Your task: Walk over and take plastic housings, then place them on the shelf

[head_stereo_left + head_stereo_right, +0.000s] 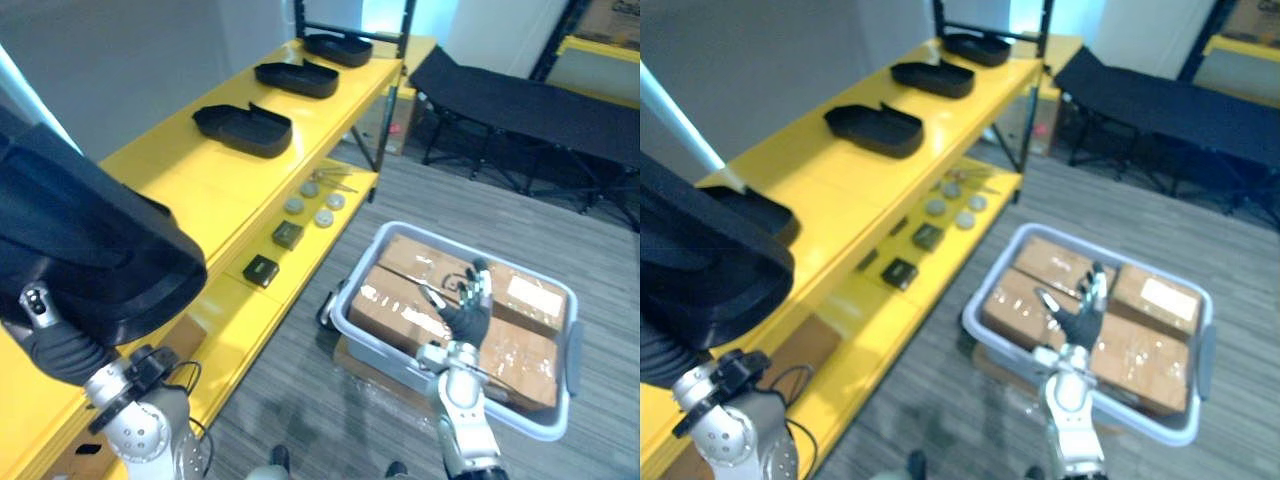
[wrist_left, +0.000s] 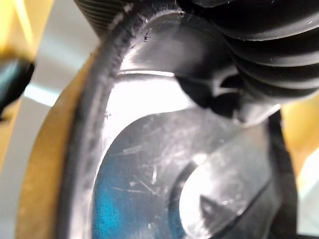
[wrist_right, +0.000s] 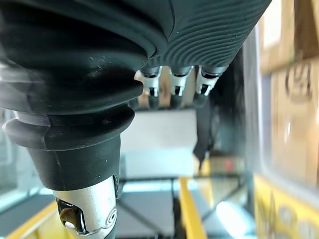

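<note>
The large black plastic housing [image 1: 95,245], a shallow tray-shaped shell with a raised rim, is carried by the left robot hand [image 1: 58,350] at the near left, above the near end of the yellow metal shelf [image 1: 190,185]. The left wrist view shows the glossy, scratched inner face of the housing [image 2: 149,169] directly against the dark ribbed cover. The fingers of the left robot hand are hidden under the housing, so whether they are curled round it or straight cannot be told.

Four more black plastic housings lie in a row on the top level of the shelf, well apart from one another:
- the nearest housing, partly hidden by the carried one;
- the second housing [image 1: 243,128], about midway along the shelf;
- the third housing [image 1: 297,77];
- the far housing [image 1: 338,48], at the far end beside the black uprights.

The lower level of the shelf carries a cluster of small round grey discs [image 1: 312,203] and two small dark square blocks [image 1: 274,252].

The right robot hand [image 1: 470,310] is raised over the pale grey plastic tote [image 1: 560,415] on the floor to the right of the shelf. Its fingers are straight and spread and hold nothing. The tote contains taped brown cardboard boxes [image 1: 400,305]. A black folding cot [image 1: 530,105] stands on the grey plank floor [image 1: 500,205] beyond the tote.
</note>
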{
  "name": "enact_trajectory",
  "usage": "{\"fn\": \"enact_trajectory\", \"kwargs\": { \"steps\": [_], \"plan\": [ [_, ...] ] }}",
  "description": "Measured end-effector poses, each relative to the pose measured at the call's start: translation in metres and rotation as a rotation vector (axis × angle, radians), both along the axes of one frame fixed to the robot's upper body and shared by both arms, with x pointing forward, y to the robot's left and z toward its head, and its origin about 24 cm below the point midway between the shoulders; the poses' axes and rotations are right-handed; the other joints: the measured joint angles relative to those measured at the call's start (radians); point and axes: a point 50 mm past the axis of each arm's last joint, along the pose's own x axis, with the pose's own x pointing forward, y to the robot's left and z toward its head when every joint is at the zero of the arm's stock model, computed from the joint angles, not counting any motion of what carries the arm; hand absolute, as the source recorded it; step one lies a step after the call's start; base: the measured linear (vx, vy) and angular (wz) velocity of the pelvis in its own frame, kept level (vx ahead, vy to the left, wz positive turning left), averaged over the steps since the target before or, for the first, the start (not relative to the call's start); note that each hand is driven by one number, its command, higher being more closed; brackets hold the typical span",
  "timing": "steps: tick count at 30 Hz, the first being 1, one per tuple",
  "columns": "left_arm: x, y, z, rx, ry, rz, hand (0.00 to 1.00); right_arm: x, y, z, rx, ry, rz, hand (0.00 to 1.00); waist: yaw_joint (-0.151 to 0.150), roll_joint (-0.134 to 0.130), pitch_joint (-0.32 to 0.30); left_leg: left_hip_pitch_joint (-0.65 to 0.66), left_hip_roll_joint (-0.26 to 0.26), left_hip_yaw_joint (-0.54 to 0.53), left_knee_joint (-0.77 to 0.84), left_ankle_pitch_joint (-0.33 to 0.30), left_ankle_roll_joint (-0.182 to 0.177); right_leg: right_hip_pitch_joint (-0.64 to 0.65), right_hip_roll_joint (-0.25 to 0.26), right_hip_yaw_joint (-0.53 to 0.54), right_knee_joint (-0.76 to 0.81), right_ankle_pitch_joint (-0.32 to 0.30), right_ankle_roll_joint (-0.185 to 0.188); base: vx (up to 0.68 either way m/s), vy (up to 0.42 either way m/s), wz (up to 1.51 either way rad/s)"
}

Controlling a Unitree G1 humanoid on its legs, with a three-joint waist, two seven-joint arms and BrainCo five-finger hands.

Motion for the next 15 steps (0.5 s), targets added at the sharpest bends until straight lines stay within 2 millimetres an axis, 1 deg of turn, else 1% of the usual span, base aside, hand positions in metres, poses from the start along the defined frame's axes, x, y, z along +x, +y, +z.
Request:
{"fn": "enact_trajectory", "kwargs": {
  "steps": [1, 2, 3, 4, 5, 6, 7, 8, 10, 12, 14, 15],
  "plan": [
    [-0.004, 0.004, -0.001, 0.013, 0.017, 0.040, 1.00, 0.005, 0.007, 0.001, -0.003, -0.002, 0.032, 0.00, 0.011, -0.001, 0.000, -0.012, -0.010, -0.036, 0.010, 0.001, 0.001, 0.015, -0.005, -0.040, 0.000, -0.010, 0.011, -0.03, -0.015, 0.72],
    [-0.005, 0.005, -0.002, 0.013, 0.019, 0.047, 1.00, 0.007, 0.010, 0.001, -0.005, -0.001, 0.045, 0.00, 0.019, 0.001, 0.001, -0.015, -0.014, -0.050, 0.013, 0.001, 0.002, 0.023, -0.006, -0.054, 0.000, -0.013, 0.013, -0.02, -0.021, 0.70],
    [-0.005, 0.006, -0.002, 0.013, 0.021, 0.051, 1.00, 0.008, 0.012, 0.000, -0.009, 0.001, 0.058, 0.00, 0.036, 0.004, 0.003, -0.018, -0.019, -0.071, 0.017, 0.002, 0.002, 0.035, -0.007, -0.077, 0.001, -0.017, 0.012, -0.03, -0.018, 0.65],
    [-0.008, 0.008, -0.002, 0.022, 0.023, 0.069, 1.00, 0.011, 0.016, 0.001, -0.012, -0.003, 0.085, 0.00, 0.055, 0.006, 0.004, -0.025, -0.027, -0.101, 0.021, 0.002, 0.002, 0.049, -0.009, -0.110, 0.004, -0.028, 0.019, -0.03, -0.021, 0.71],
    [-0.011, 0.010, -0.002, 0.031, 0.027, 0.084, 1.00, 0.012, 0.019, 0.002, -0.013, -0.007, 0.097, 0.00, 0.059, 0.007, 0.005, -0.032, -0.031, -0.120, 0.022, 0.005, 0.002, 0.054, -0.011, -0.131, 0.009, -0.032, 0.023, -0.01, -0.026, 0.84],
    [-0.016, 0.013, -0.003, 0.056, 0.042, 0.117, 1.00, 0.014, 0.022, 0.003, -0.015, -0.011, 0.114, 0.00, 0.075, 0.007, 0.005, -0.040, -0.038, -0.153, 0.022, 0.010, 0.002, 0.062, -0.012, -0.165, 0.019, -0.041, 0.023, 0.00, -0.025, 0.85],
    [-0.020, 0.015, -0.004, 0.071, 0.052, 0.137, 1.00, 0.014, 0.023, 0.003, -0.017, -0.011, 0.124, 0.00, 0.098, 0.006, 0.006, -0.051, -0.046, -0.184, 0.025, 0.014, 0.001, 0.069, -0.014, -0.195, 0.029, -0.050, 0.023, 0.01, -0.018, 0.80],
    [-0.023, 0.016, -0.004, 0.073, 0.055, 0.144, 1.00, 0.015, 0.023, 0.003, -0.018, -0.010, 0.129, 0.00, 0.108, 0.004, 0.007, -0.054, -0.049, -0.195, 0.026, 0.015, 0.002, 0.073, -0.015, -0.212, 0.033, -0.055, 0.026, 0.02, -0.009, 0.84],
    [-0.030, 0.019, -0.004, 0.091, 0.069, 0.163, 1.00, 0.017, 0.025, 0.004, -0.023, -0.011, 0.153, 0.00, 0.147, -0.001, 0.011, -0.073, -0.072, -0.266, 0.052, 0.015, 0.002, 0.105, -0.017, -0.283, 0.045, -0.065, 0.024, 0.01, -0.017, 0.86],
    [-0.033, 0.021, -0.005, 0.108, 0.086, 0.167, 1.00, 0.022, 0.027, 0.006, -0.031, -0.022, 0.166, 0.00, 0.164, -0.004, 0.014, -0.083, -0.084, -0.313, 0.067, 0.015, 0.002, 0.127, -0.019, -0.330, 0.055, -0.071, 0.025, -0.01, -0.023, 0.79],
    [-0.035, 0.021, -0.007, 0.116, 0.101, 0.168, 1.00, 0.026, 0.029, 0.008, -0.036, -0.037, 0.185, 0.00, 0.191, -0.008, 0.018, -0.088, -0.099, -0.341, 0.082, 0.012, 0.003, 0.145, -0.022, -0.361, 0.062, -0.076, 0.023, -0.03, -0.015, 0.59],
    [-0.035, 0.020, -0.006, 0.127, 0.104, 0.163, 1.00, 0.026, 0.030, 0.009, -0.041, -0.049, 0.190, 0.00, 0.210, -0.012, 0.020, -0.094, -0.109, -0.362, 0.096, 0.007, 0.004, 0.159, -0.022, -0.386, 0.064, -0.079, 0.019, -0.06, -0.017, 0.52]
  ]
}}
